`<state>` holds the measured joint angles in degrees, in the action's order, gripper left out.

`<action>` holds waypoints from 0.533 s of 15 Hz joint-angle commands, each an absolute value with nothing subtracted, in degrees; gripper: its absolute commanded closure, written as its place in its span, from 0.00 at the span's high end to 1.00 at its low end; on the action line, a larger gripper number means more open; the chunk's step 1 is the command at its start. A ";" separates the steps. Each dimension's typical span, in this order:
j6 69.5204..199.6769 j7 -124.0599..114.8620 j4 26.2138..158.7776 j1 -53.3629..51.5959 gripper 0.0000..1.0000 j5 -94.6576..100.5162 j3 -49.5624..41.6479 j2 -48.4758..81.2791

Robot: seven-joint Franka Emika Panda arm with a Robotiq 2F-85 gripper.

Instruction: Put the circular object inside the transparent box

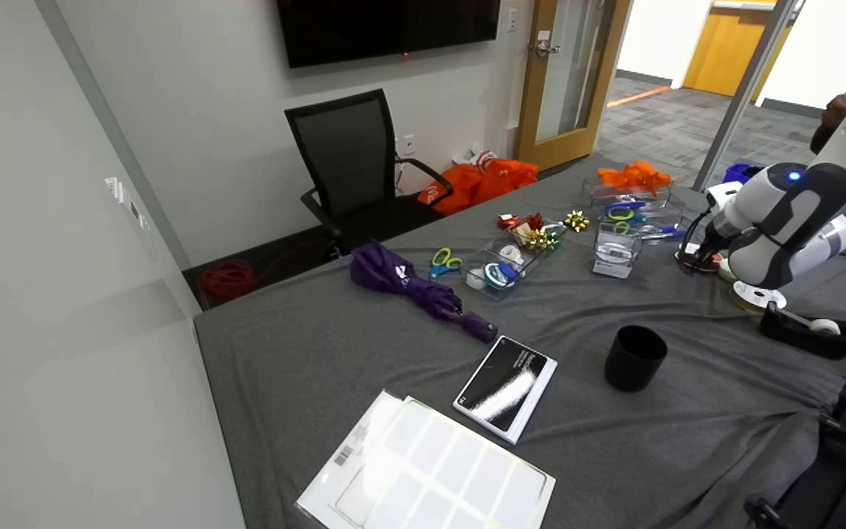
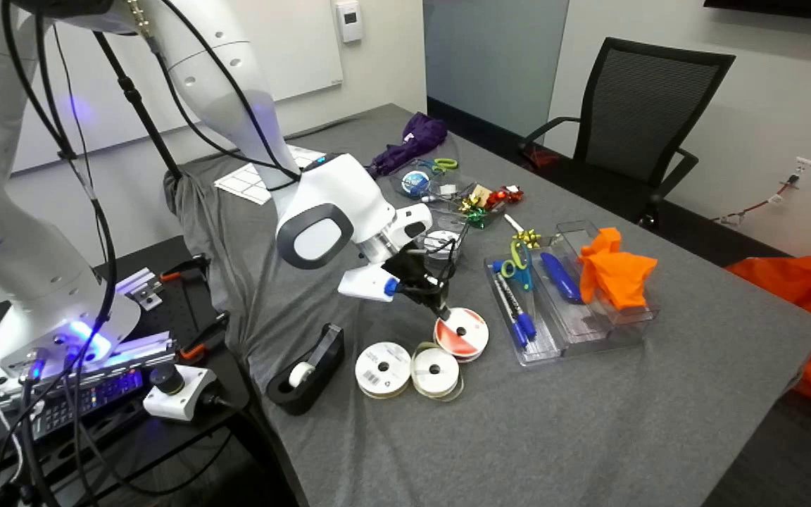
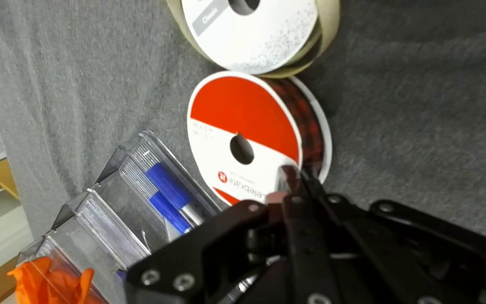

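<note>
Seemingly, the fingers (image 3: 295,204) are pinching the rim of the red-and-white spool (image 3: 264,131), which is resting in from the robot-side edge of the table (image 2: 588,436); lifting and boxing are remaining (a white disc (image 1: 614,252) is apparently occupying the transparent box (image 1: 610,235)).

From my end I'd call the table cover (image 3: 78,84) matt cloth, creases and all. The red-and-white spool (image 3: 247,120) has a smooth papery face, ribbon (image 3: 309,128) looks like fabric. Transparent box (image 1: 605,236) is clear plastic afaict, same for the tray (image 3: 112,228), which is glossy and ribbed. Black cup (image 1: 632,367) is matt, umbrella (image 1: 419,289) is cloth, and my gripper (image 3: 298,176) shows shiny metal screws (image 3: 183,282)
</note>
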<state>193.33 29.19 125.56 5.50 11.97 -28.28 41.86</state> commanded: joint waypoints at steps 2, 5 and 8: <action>191.04 28.15 132.20 6.40 0.01 16.55 -26.78 33.32; 189.53 27.73 136.47 8.82 0.01 19.04 -23.43 27.12; 189.23 26.74 140.52 13.85 0.01 21.11 -17.27 21.51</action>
<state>191.02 27.25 134.93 8.04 18.02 -23.28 29.19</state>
